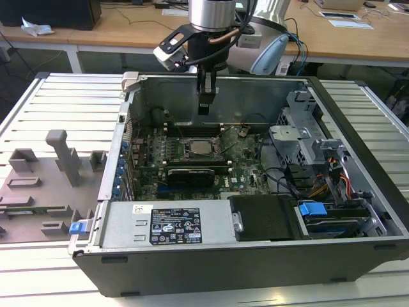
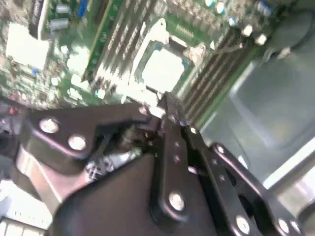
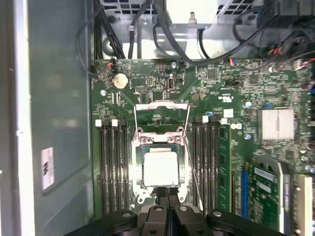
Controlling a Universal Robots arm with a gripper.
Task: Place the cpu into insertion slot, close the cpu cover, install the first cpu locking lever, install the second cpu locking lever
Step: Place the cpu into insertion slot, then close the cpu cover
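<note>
Black hand [image 1: 204, 107] vertical above cpu [image 1: 203, 148]

Beyond the gripper [image 1: 204, 105] runs a long wooden desk [image 1: 128, 32] on white legs, papers [image 1: 350, 23] upon it; below and around it spreads a ribbed aluminium table [image 1: 57, 102], evenly lit

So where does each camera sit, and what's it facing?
Exterior view: off the arm, looking down into the open computer case; arm and gripper show.
First wrist view: on the arm, squarely facing the cpu; gripper shows.
Second wrist view: on the arm, slanting across the cpu; gripper shows.
All share the cpu.
</note>
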